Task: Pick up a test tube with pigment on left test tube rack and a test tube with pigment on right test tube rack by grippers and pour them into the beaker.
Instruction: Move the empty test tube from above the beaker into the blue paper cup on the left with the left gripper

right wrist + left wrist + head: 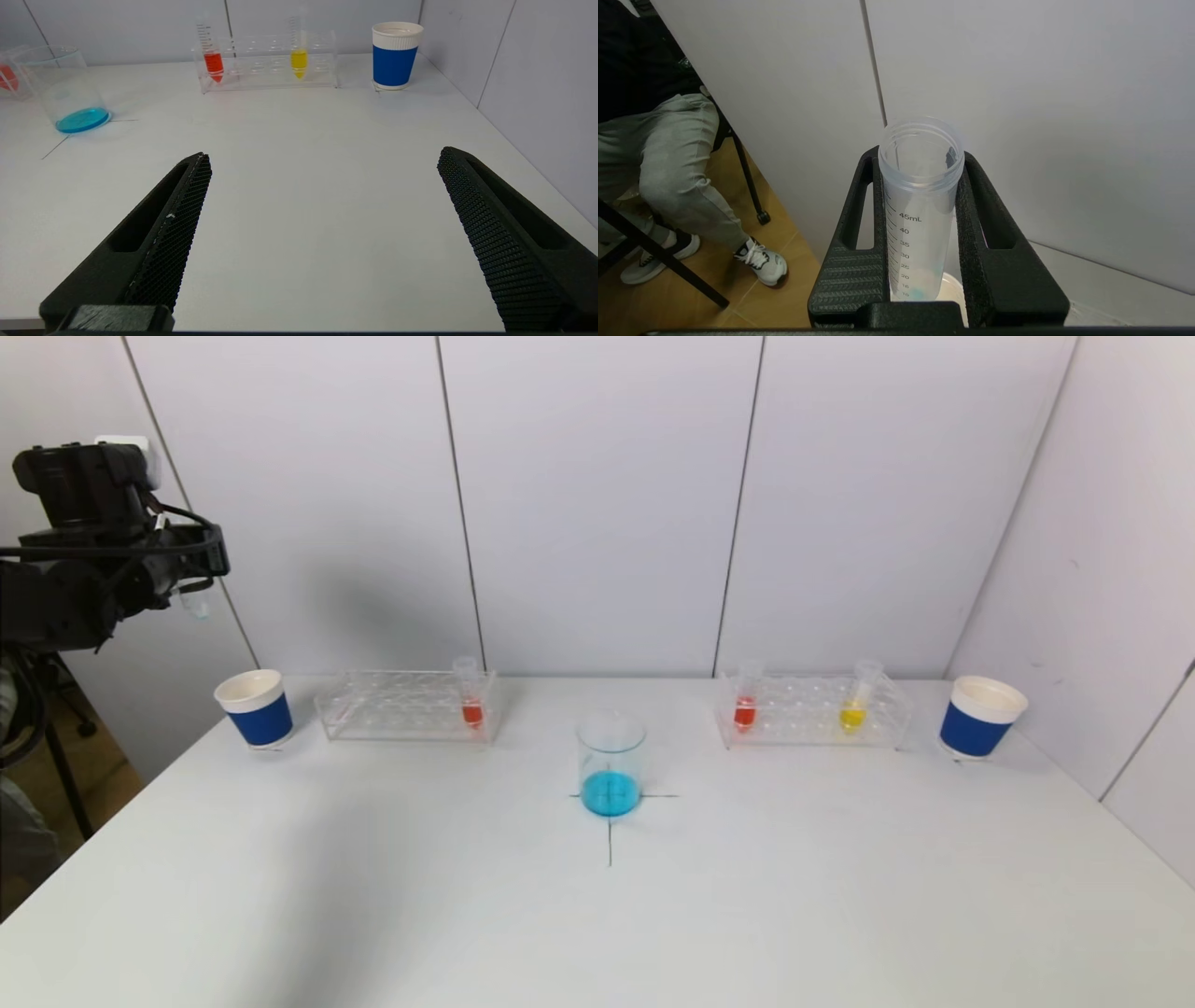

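My left gripper (199,574) is raised high at the far left, above the left blue cup (255,709). It is shut on a clear graduated test tube (920,210) with only a trace of blue at its bottom. The beaker (611,763) holds blue liquid at the table's middle. One orange-red tube (471,695) stands in the left test tube rack (401,707). A red tube (745,700) and a yellow tube (857,700) stand in the right test tube rack (812,712). My right gripper (324,156) is open over bare table, out of the head view.
A second blue cup (978,717) stands at the right of the right rack. The left cup's white rim (955,294) shows under the held tube. A seated person (668,154) and a stand are beside the table's left edge. Wall panels close the back and right.
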